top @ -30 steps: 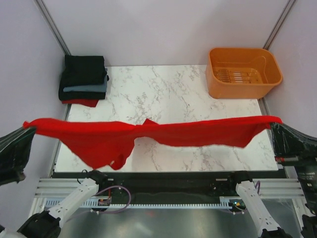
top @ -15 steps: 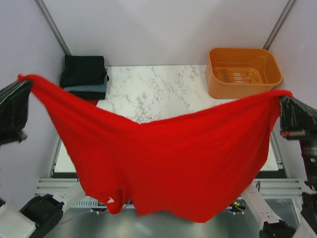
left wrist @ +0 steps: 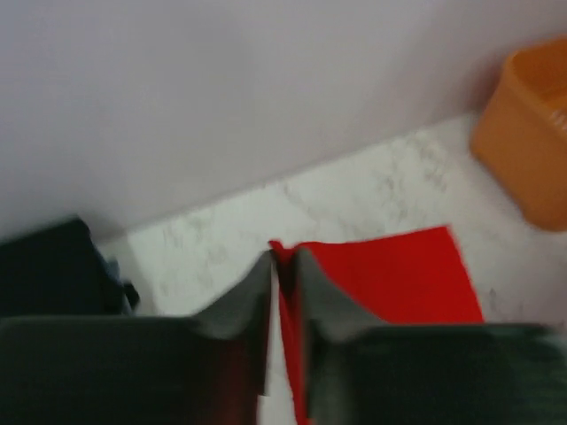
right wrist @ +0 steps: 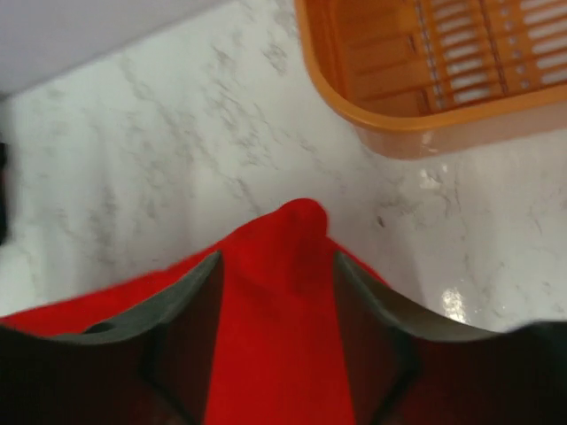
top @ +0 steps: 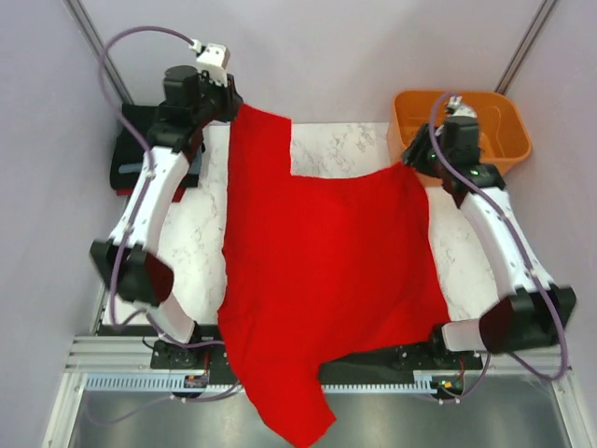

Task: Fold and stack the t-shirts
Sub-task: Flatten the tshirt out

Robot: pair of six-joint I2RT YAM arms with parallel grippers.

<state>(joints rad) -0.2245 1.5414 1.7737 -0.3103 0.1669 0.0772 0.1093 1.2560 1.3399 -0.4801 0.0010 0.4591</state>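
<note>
The bright red t-shirt point(top: 326, 261) lies spread over the marble table point(top: 345, 149), its lower end hanging past the near edge. My left gripper point(top: 233, 105) is at the shirt's far left corner, beside the folded stack of t-shirts point(top: 154, 149). In the left wrist view its jaws point(left wrist: 283, 257) stand slightly apart with a thin fold of red cloth point(left wrist: 390, 274) between them and a strip of table showing beside it. My right gripper point(top: 415, 163) is at the far right corner. Its jaws point(right wrist: 275, 257) are wide open with a hump of red cloth point(right wrist: 283, 292) lying loose between them.
An orange plastic basket point(top: 457, 135) stands at the far right corner, just behind the right gripper, and appears in both wrist views point(left wrist: 527, 150) point(right wrist: 425, 62). The folded stack point(left wrist: 44, 274) sits at the far left edge. Walls close off the back and sides.
Both arms swung from the near sides to the far end, carrying the hanging red shirt over and laying it flat on the table. Both sets of jaws have parted.
</note>
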